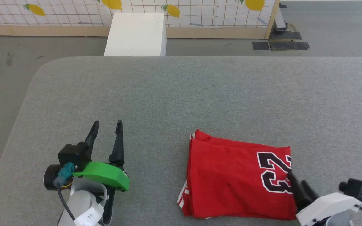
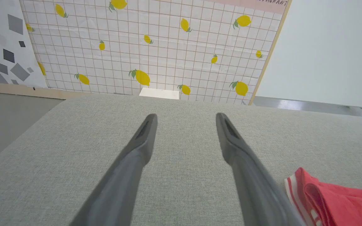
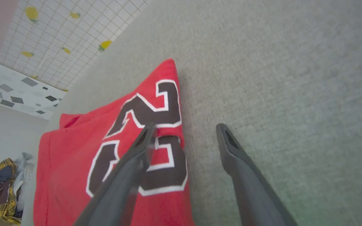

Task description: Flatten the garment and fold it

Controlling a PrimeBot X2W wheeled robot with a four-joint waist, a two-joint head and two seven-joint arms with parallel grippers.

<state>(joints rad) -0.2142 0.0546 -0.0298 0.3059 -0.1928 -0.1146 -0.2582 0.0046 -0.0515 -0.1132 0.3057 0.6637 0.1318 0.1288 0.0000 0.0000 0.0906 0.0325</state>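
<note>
The bright red soft-fabric T-shirt (image 1: 231, 179), folded, lies on the grey cloth-covered table (image 1: 181, 94) with its numbered end under the right gripper (image 3: 185, 127), which is fully spread and empty. The left gripper (image 1: 107, 122), equally spread and empty, stands well apart. If a finger (image 3: 130, 163) is snagged on withdrawal, the top layer may be dragged open. The long axis runs from the right gripper toward the left, with the striped trim (image 1: 182, 196) leading.
</note>
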